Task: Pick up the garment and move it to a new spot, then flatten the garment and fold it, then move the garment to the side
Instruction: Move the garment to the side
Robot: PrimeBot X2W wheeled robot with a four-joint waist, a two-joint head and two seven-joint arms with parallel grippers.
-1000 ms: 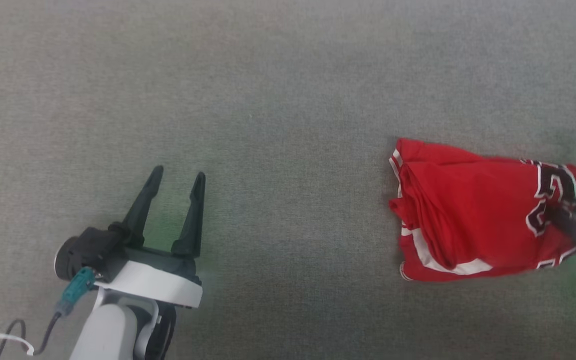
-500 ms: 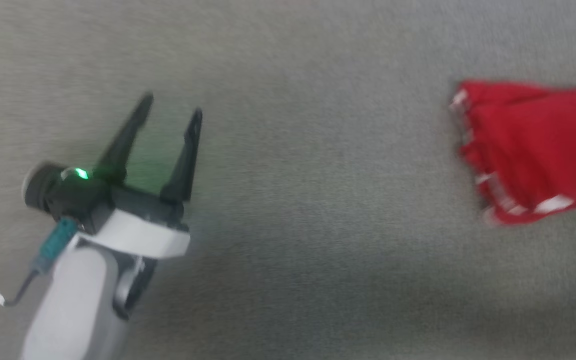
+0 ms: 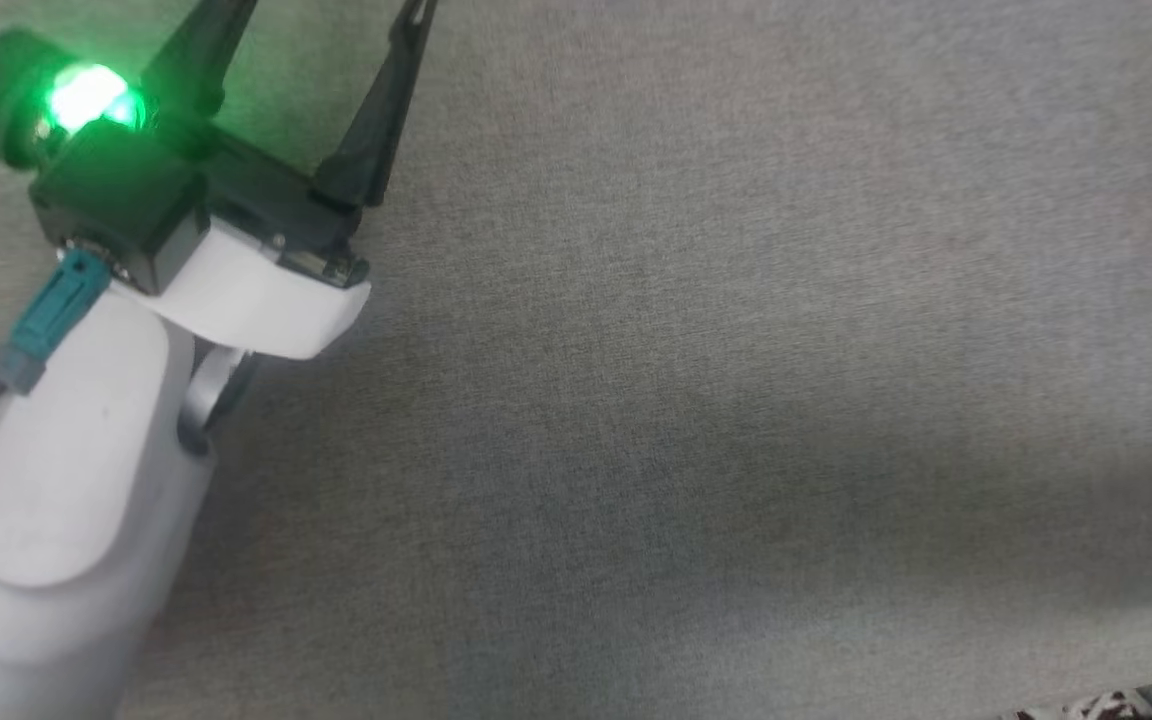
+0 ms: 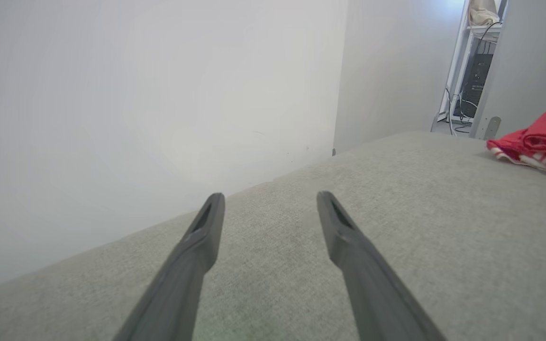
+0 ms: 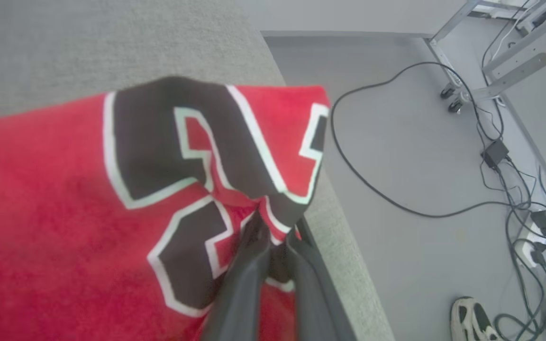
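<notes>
**Desk:** Where is the garment sitting right now?

**Operator:** I'm seeing the garment (image 5: 64, 213) lying bunched at the edge of the grey padded surface (image 4: 396, 246), just where that surface is dropping off to the floor (image 5: 396, 118). Its dark, white-outlined print is facing my right wrist camera. In my left wrist view, red-and-white trim is showing along its lower edge.

**Desk:** Is anything gripping it?

**Operator:** Yes. The right gripper (image 5: 277, 239) is pinching a fold of it. Its two fingers are standing almost together, with the printed cloth caught between them.

**Desk:** And the other arm?

**Operator:** The left gripper (image 4: 269, 199) is hanging well apart from the garment, over bare grey surface. Its fingers are spreading wide and carrying nothing. A green light (image 3: 86, 95) is glowing on that wrist.

**Desk:** What's lying around the work area?

**Operator:** A pale wall (image 4: 112, 118) is running along the far side of the surface, and a shelf unit (image 4: 473, 80) is standing beyond the garment. A black cable (image 5: 396, 203) is looping across the floor. A white shoe (image 5: 467, 317) is poking in at the bottom corner of the right wrist view.
</notes>
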